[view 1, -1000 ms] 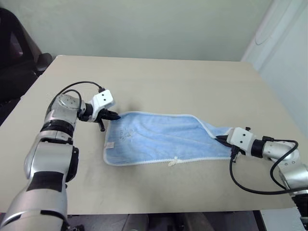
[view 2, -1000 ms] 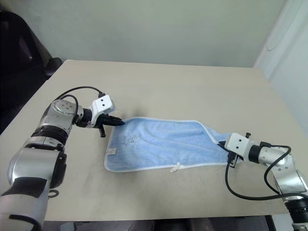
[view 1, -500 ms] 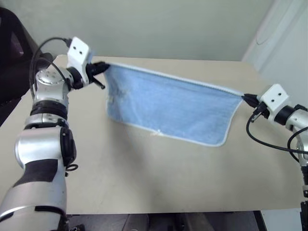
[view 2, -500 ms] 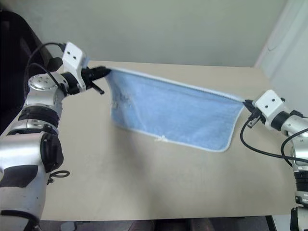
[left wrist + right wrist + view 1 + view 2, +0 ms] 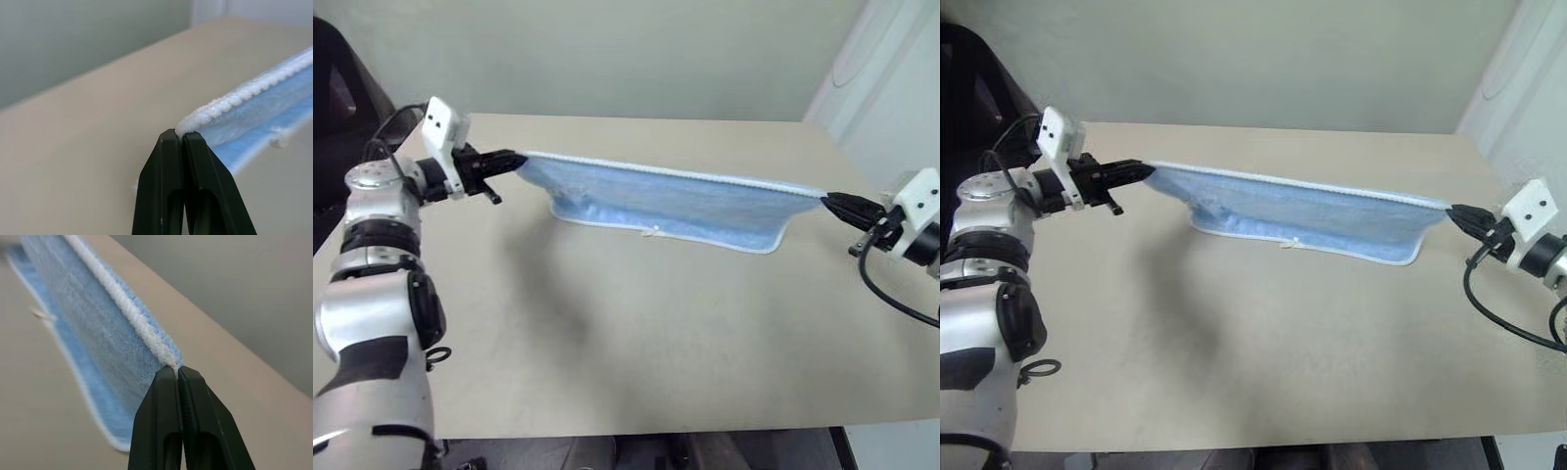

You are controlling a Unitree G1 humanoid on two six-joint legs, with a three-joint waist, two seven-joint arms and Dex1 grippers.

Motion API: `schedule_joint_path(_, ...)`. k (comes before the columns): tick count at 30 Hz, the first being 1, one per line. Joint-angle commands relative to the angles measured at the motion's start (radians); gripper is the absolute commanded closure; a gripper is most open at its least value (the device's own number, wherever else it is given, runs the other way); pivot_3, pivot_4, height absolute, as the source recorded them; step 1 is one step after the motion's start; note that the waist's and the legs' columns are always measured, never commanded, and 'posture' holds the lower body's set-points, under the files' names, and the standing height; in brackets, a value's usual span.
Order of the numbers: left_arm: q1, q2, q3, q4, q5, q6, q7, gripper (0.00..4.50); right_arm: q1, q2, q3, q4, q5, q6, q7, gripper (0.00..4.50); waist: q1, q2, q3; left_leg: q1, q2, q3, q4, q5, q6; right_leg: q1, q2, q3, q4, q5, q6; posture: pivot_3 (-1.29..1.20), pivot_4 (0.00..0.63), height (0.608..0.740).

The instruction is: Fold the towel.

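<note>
The left hand (image 5: 509, 159) is being kept pinched shut on one top corner of the towel (image 5: 675, 201), the white edging being nipped right at the fingertips (image 5: 182, 138). The right hand (image 5: 835, 201) is being kept pinched shut on the opposite top corner in the same way. Between the two, the towel is being held stretched in the air above the far half of the tabletop (image 5: 636, 333), its upper hem being pulled nearly straight from the far left corner toward the right edge, its lower hem and small loop tag (image 5: 652, 231) hanging free.

For a clean fold, the tension should be kept even so that neither corner is slipped out of so shallow a grip. The hanging hem is best laid down on the tabletop first, and the held edge then brought over it, both hands being moved together and level so the corners are matched.

The tabletop is plain beige and smooth. Pale walls are being seen beyond its far edge, and something dark beyond the far left corner.
</note>
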State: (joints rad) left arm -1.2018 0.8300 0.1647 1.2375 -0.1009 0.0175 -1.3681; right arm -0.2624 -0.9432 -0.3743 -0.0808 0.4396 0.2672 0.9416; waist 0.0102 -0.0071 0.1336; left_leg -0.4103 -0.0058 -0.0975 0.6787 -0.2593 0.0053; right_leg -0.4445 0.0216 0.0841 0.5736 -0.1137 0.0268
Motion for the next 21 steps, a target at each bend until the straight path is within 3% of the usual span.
schedule_joint_path(1,0.024,0.071,0.019,-0.073,-0.04,0.066,-0.111,4.49,0.032,-0.047,-0.09,-0.027,0.055,0.053,0.04,4.5,-0.001,0.0,0.0,0.0,0.0,0.0,0.0,0.0,0.0,0.0,0.0,0.0,0.0,0.0,0.0,0.0,0.15,0.74)
schedule_joint_path(11,0.116,0.128,-0.04,-0.185,-0.067,0.203,-0.243,4.49,0.12,-0.117,-0.137,-0.064,0.222,0.231,0.22,4.5,0.002,0.0,0.0,-0.006,-0.002,-0.001,0.003,0.001,0.002,-0.005,-0.003,0.0,0.001,0.0,0.0,0.0,0.15,0.74)
schedule_joint_path(16,0.257,0.173,-0.149,-0.358,-0.187,0.271,-0.246,4.49,0.205,-0.131,-0.144,-0.107,0.241,0.259,0.283,4.5,0.001,-0.001,-0.001,-0.007,-0.002,-0.001,0.002,0.001,0.001,-0.006,-0.004,-0.001,0.0,-0.001,0.0,0.0,0.15,0.74)
schedule_joint_path(21,0.414,0.241,-0.159,-0.579,-0.352,0.392,-0.246,4.49,0.243,-0.136,-0.189,-0.132,0.267,0.284,0.314,4.5,-0.001,-0.001,-0.001,-0.008,-0.002,0.0,0.004,0.001,0.002,-0.006,-0.004,-0.001,0.001,0.0,-0.001,0.0,0.15,0.74)
